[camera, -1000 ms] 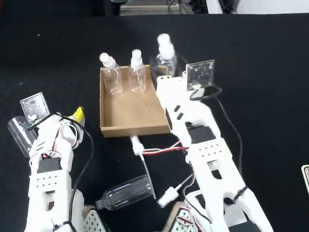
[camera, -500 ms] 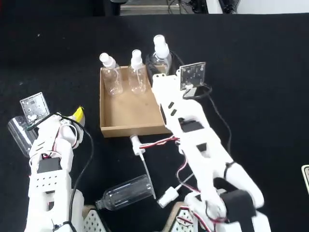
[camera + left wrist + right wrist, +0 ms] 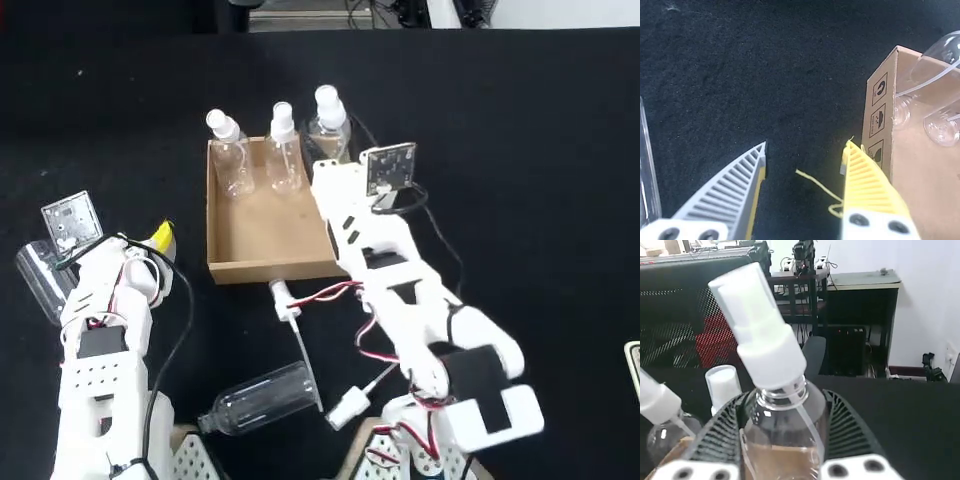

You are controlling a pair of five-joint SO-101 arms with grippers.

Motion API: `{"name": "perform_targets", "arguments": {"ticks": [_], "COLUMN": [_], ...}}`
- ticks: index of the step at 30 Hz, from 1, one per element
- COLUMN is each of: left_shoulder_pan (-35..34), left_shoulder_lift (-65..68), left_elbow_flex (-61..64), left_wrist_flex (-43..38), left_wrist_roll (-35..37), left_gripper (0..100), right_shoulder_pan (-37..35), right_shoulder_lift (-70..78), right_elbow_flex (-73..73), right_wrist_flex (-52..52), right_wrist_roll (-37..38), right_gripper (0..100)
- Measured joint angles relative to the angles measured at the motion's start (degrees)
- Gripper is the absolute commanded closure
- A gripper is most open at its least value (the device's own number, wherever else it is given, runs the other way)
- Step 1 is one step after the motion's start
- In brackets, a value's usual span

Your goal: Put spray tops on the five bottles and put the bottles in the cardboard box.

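The cardboard box (image 3: 265, 238) sits upper centre of the high view on the black tabletop (image 3: 540, 150). Two capped bottles stand upright inside it against the far wall: the left bottle (image 3: 233, 162) and the middle bottle (image 3: 285, 158).

The right arm (image 3: 400, 290) stretches from the lower right of the frame up to the box's upper right corner. There the right end effector (image 3: 785, 402) is closed on a third bottle (image 3: 328, 132). Its black fingers (image 3: 720, 432) press against both sides of the bottle's shoulder. This bottle is upright and carries a white spray top (image 3: 760, 335). I cannot tell whether its base is inside the box.

The left arm (image 3: 100, 340) rises along the lower left of the frame. The left end effector (image 3: 805, 150) is partly open and holds nothing. It hangs over bare tabletop just beside the box's left wall, with a loose yellow thread (image 3: 815, 186) lying below it. A clear bottle (image 3: 38, 280) lies at the left edge, beside this arm.

At bottom centre an uncapped bottle (image 3: 262, 397) lies on its side. A loose spray top with tube (image 3: 284, 298) lies just below the box's near wall. Another loose spray top (image 3: 350, 407) lies just right of the uncapped bottle.
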Motion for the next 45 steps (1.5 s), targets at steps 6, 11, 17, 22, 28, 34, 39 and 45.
{"name": "perform_targets", "arguments": {"ticks": [6, 11, 17, 22, 28, 34, 39, 45], "left_shoulder_pan": [0.0, 0.0, 0.0, 0.0, 0.0, 0.0, 0.0, 0.0], "left_shoulder_lift": [0.0, 0.0, 0.0, 0.0, 0.0, 0.0, 0.0, 0.0], "left_elbow_flex": [0.0, 0.0, 0.0, 0.0, 0.0, 0.0, 0.0, 0.0], "left_wrist_flex": [0.0, 0.0, 0.0, 0.0, 0.0, 0.0, 0.0, 0.0], "left_wrist_roll": [0.0, 0.0, 0.0, 0.0, 0.0, 0.0, 0.0, 0.0], "left_gripper": [77, 77, 77, 77, 77, 77, 77, 77], "right_shoulder_pan": [0.0, 0.0, 0.0, 0.0, 0.0, 0.0, 0.0, 0.0], "right_shoulder_lift": [3.87, 7.12, 10.99, 13.1, 13.19, 13.19, 13.19, 13.19], "right_elbow_flex": [0.0, 0.0, -0.88, -2.46, -2.46, -2.46, -2.46, -2.46], "right_wrist_flex": [-4.04, -6.68, -7.03, -7.03, -7.03, -7.03, -7.03, -7.03], "right_wrist_roll": [0.0, 0.0, 0.0, 0.0, 0.0, 0.0, 0.0, 0.0], "right_gripper": [98.8, 98.8, 98.8, 98.8, 98.8, 98.7, 98.7, 98.7]}}
